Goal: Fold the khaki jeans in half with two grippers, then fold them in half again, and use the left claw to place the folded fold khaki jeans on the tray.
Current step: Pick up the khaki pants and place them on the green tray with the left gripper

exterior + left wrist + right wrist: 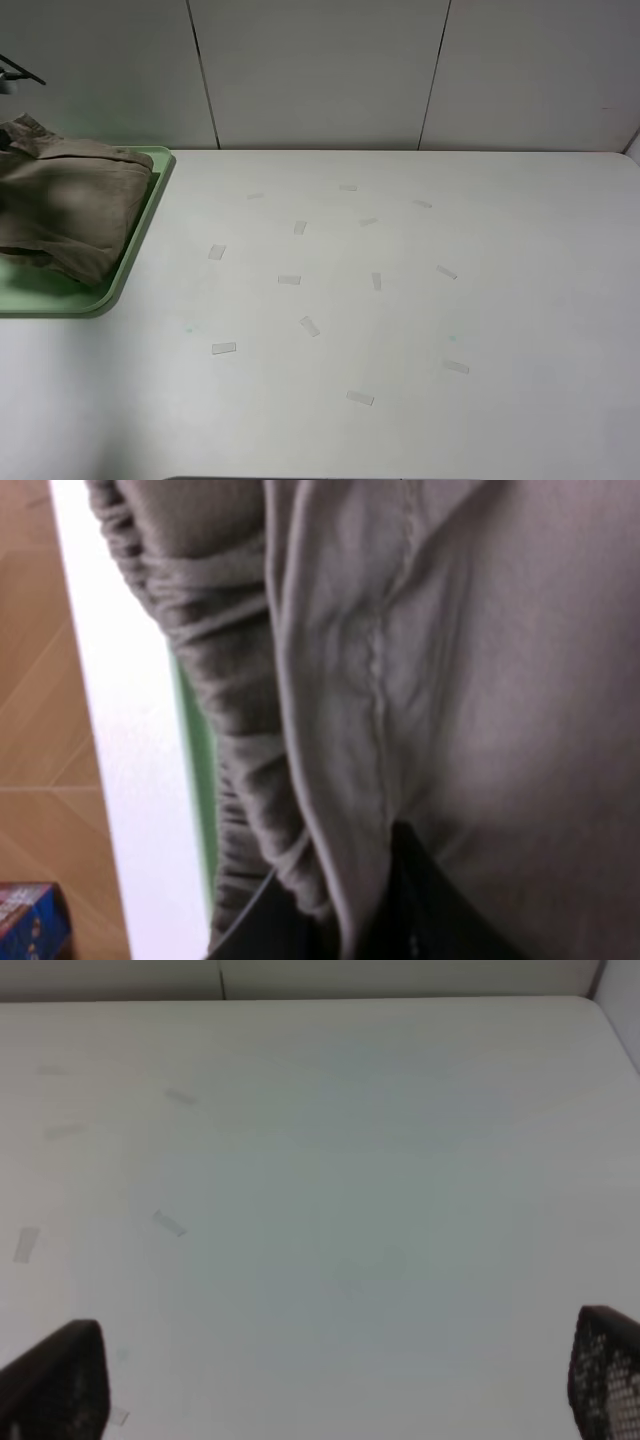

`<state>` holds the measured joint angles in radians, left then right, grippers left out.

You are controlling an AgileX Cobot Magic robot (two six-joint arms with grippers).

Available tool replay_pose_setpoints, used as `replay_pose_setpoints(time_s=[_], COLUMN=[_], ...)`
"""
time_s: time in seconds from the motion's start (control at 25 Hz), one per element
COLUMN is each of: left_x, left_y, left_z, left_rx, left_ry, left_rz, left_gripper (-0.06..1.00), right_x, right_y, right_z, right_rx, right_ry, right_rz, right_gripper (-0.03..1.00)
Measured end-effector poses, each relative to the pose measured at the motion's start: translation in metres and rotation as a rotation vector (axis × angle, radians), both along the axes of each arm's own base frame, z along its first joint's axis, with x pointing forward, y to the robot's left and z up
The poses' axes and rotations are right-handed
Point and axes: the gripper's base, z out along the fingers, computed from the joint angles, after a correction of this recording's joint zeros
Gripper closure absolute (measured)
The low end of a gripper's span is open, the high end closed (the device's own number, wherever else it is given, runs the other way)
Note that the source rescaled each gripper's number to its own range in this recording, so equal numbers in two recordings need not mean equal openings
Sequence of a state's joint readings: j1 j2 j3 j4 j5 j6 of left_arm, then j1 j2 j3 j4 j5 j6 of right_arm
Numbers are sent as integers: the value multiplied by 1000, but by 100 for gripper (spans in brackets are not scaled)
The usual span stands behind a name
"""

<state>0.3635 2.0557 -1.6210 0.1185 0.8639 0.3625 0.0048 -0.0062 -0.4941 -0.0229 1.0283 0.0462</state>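
Left claw (400,900): only a dark finger shows at the frame edge, pressed against the khaki jeans (480,680); still pinching them. Jeans lie folded on the tray (140,250), bundle overhanging the back rim a bit. To finish well: let go fully, lift straight so no cloth drags off. Right gripper (330,1380) is spread wide over the bare table (400,300). Both arms are out of the high view; the tray's left part is cut off.

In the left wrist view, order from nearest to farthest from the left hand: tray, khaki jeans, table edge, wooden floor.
1. Khaki jeans, against the left hand.
2. Tray, green strip beside the waistband.
3. Table edge, white band beyond the tray.
4. Wooden floor, past the edge.
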Motion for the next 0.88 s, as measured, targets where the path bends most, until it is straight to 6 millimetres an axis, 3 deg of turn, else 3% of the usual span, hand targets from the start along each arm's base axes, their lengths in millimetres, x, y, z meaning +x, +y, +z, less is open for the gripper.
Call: replay_pose_setpoints(time_s=[0.16, 0.36, 0.4, 0.52, 0.56, 0.68, 0.88], left_x=[-5, -5, -4, 0, 2, 5, 8], left_y=[12, 12, 12, 9, 9, 4, -3], left_z=[0, 0, 0, 1, 1, 2, 11], left_rx=[0, -11, -18, -48, -59, -112, -201], left_ry=[-1, -9, -18, -68, -88, -122, -131], left_rz=[29, 36, 39, 53, 53, 48, 50], left_gripper=[86, 84, 76, 24, 13, -1, -5], right_x=[0, 0, 0, 0, 0, 0, 0], right_y=[0, 0, 0, 0, 0, 0, 0], right_z=[0, 0, 0, 0, 0, 0, 0], right_rx=[0, 0, 0, 0, 0, 0, 0], right_ry=[0, 0, 0, 0, 0, 0, 0], right_rz=[0, 0, 0, 0, 0, 0, 0], right_gripper=[-3, -3, -3, -3, -3, -3, -3])
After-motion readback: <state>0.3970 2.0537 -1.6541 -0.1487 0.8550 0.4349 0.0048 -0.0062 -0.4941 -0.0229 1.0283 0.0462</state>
